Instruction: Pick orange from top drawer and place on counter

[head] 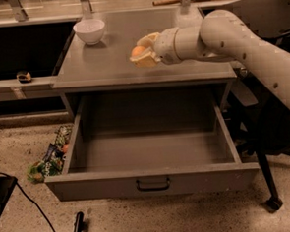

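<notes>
**Gripper (143, 53) holds orange (137, 51) above counter (107, 68)**

The speckled floor (205, 217) fills the ground below the gripper and runs on toward the camera. Directly under the gripper lies the counter, a flat grey cabinet top. The gripper hangs over its front half, a little right of the middle as the camera sees it. Whether the lower finger touches the surface cannot be told.

Below the gripper and nearer the camera, the top drawer (154, 184) stands pulled out from the cabinet. Its grey front panel faces the camera, with a small black bar handle (152, 185) at the centre.

The robot's pale arm (239, 38) comes in from the right of the picture and ends at the gripper. To the right of the gripper and lower, partly behind the arm, a black wheeled chair (267, 145) stands just beside the cabinet.

Down to the left of the gripper, some crumpled snack packets (49, 163) lie on the floor against the drawer's left wall. A white bowl (89, 31) sits on the counter's back left corner, left of the gripper, farther from the camera and well apart from it.

The gripper's two pale fingers (149, 39) are pressed in on the orange, one above it and one below. The orange is out of the drawer, pinched between them over the counter, with its round side showing toward the bowl.
</notes>
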You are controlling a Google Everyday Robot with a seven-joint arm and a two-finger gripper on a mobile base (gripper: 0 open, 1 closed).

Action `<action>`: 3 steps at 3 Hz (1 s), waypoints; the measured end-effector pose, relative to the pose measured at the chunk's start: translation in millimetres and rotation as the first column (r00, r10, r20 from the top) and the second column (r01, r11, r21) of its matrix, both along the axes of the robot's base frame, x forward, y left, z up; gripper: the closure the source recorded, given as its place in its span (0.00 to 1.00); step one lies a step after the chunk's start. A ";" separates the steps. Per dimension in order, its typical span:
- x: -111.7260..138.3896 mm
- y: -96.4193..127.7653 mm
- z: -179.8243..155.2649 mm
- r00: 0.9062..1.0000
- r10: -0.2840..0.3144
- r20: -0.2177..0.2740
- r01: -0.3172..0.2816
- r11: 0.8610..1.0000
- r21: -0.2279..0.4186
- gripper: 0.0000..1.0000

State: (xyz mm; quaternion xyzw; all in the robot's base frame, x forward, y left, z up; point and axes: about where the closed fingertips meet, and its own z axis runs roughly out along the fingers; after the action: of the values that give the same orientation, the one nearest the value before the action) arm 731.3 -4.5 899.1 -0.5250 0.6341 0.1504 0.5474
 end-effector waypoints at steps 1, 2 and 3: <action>24.9 6.2 -24.6 0.992 -0.060 -0.113 0.071 0.993 0.095 1.00; 40.5 5.7 -37.6 0.981 -0.097 -0.167 0.122 0.982 0.145 1.00; 50.5 0.5 -41.7 0.974 -0.129 -0.187 0.161 0.973 0.164 0.82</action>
State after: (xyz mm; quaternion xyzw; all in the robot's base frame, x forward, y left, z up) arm 781.9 -4.0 857.4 -0.4107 0.7006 0.2117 0.5438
